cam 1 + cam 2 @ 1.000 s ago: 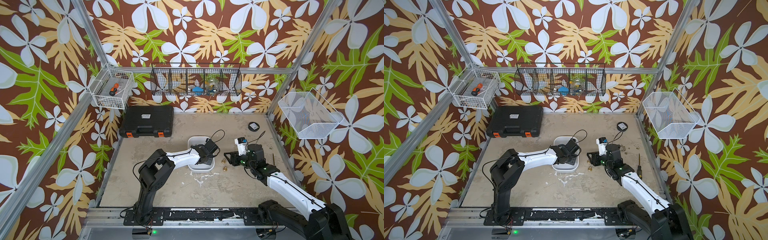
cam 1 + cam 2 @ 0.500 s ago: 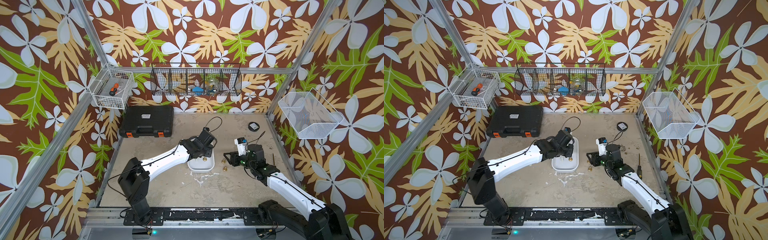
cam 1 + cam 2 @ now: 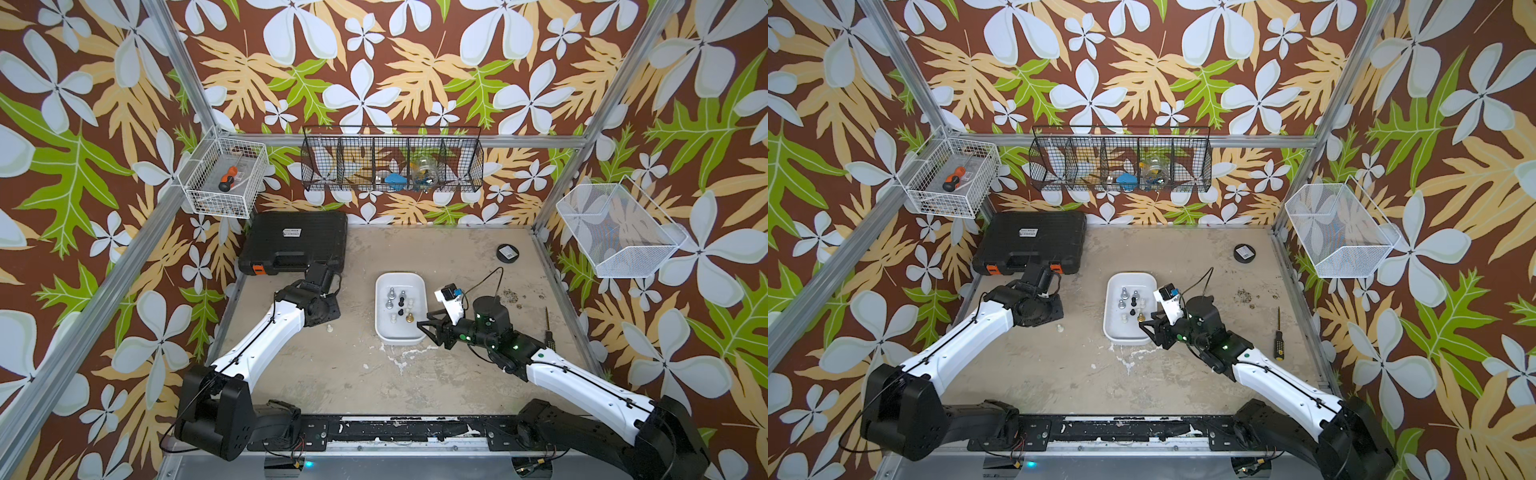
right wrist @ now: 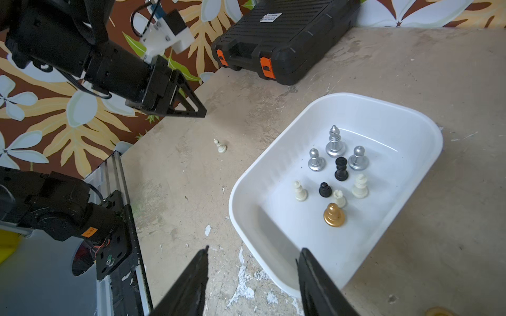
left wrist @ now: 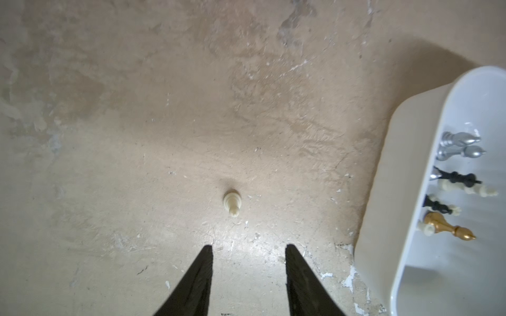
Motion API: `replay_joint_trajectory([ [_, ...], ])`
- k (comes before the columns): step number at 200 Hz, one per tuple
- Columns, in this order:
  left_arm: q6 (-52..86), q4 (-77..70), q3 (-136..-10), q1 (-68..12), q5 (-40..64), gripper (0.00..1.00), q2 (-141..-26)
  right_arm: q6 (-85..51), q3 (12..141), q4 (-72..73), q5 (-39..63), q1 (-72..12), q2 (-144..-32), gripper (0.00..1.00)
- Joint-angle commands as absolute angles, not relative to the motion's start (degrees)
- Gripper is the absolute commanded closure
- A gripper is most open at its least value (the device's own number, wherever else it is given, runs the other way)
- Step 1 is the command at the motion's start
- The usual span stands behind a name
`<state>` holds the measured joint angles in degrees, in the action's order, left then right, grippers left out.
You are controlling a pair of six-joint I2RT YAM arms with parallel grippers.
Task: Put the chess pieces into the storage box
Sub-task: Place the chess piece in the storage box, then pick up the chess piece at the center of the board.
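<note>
step: fetch a stray | left hand (image 5: pixel 249 245): jaws parted, empty, lined up on the small cream plastic chess piece (image 5: pixel 232 203), probably for a pinch | piece: upright on the beige surface (image 5: pixel 109 136), 9 o'clock of the white rounded plastic storage tub (image 3: pixel 400 275) | tub: nine silver, black, cream and gold pieces (image 4: pixel 341 169) standing | right hand (image 4: pixel 254 247): half-spread, empty, at the tub's 4 o'clock, seemingly waiting aside
</note>
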<state>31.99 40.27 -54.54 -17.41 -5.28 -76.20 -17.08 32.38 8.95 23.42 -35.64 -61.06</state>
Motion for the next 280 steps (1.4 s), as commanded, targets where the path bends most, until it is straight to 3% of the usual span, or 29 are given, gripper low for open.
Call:
replay_joint_trajectory([
  [1, 33.1, 39.0, -53.1, -17.0, -5.0, 0.54, -77.3, -15.2, 33.0, 9.3, 21.4, -35.9, -61.3, 0.46],
  [138, 30.5, 32.8, -51.2, -16.6, -7.2, 0.62, -88.1, -15.1, 32.5, 9.6, 20.5, -35.9, -61.0, 0.46],
  [280, 30.1, 31.4, -49.7, -16.6, -6.5, 0.90, -88.3, -15.3, 32.5, 9.8, 20.4, -35.9, -62.0, 0.46],
])
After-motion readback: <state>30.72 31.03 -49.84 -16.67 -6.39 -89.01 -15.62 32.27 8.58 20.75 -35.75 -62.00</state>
